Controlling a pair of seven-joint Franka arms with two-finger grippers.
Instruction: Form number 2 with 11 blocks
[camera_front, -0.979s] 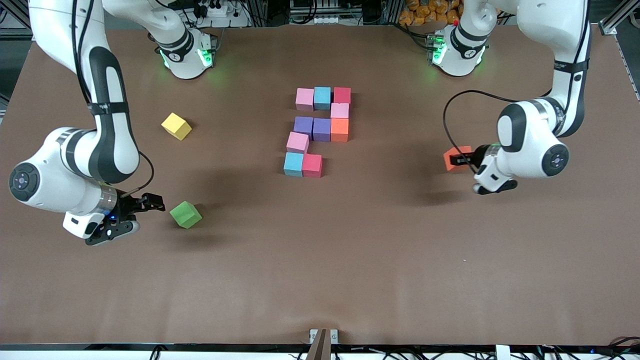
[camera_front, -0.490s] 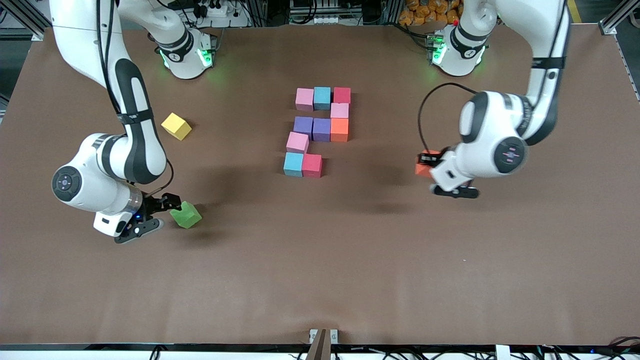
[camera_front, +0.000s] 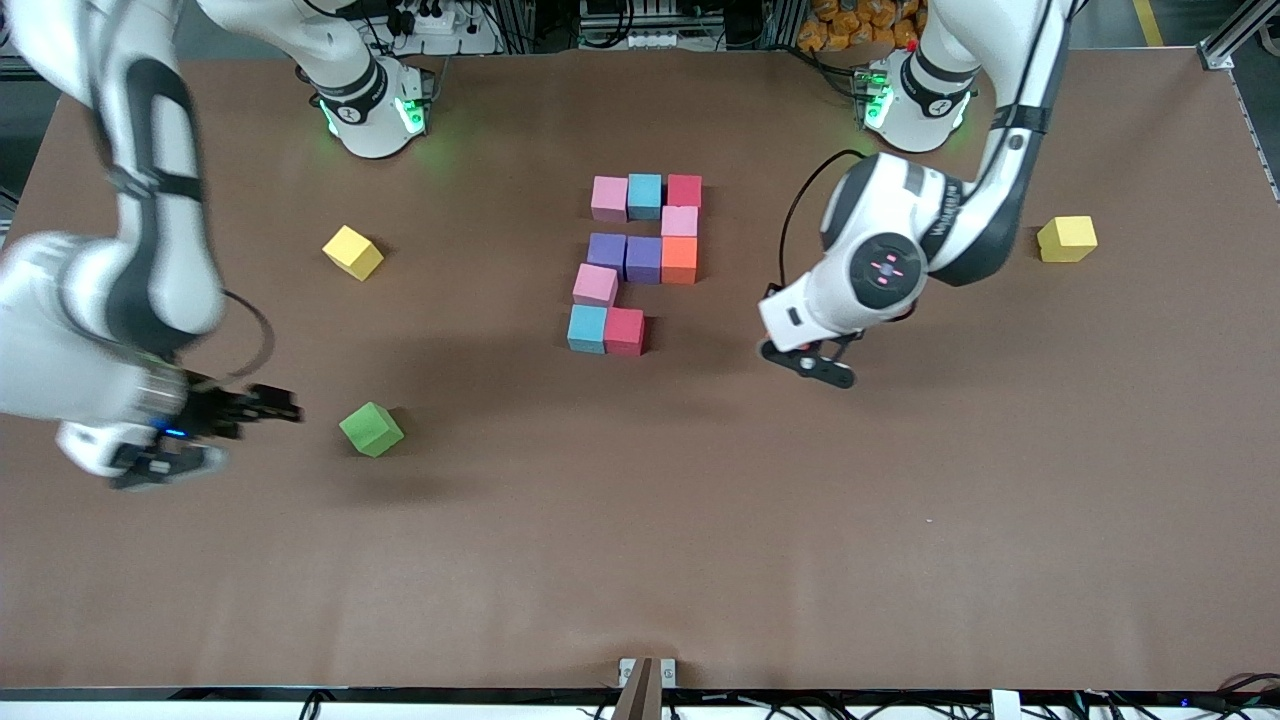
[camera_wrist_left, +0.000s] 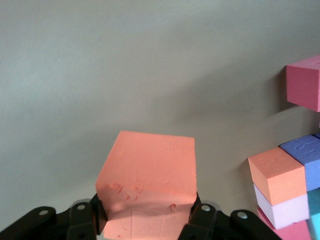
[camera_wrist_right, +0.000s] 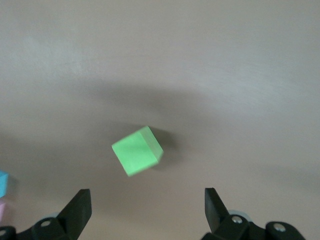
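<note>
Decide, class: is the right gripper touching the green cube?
Apart. The right wrist view shows the right gripper open, with bare table between its fingertips and the green cube; the front view shows the same gap.

Brown-covered table (camera_front: 640, 560) with cables (camera_front: 620, 25) along its edge.

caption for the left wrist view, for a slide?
Left gripper shut on an orange cube above the table, near the part-built 2.

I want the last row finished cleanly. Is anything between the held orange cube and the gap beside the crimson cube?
Nothing visible. The left end effector holds the orange cube over bare table beside the crimson cube.
</note>
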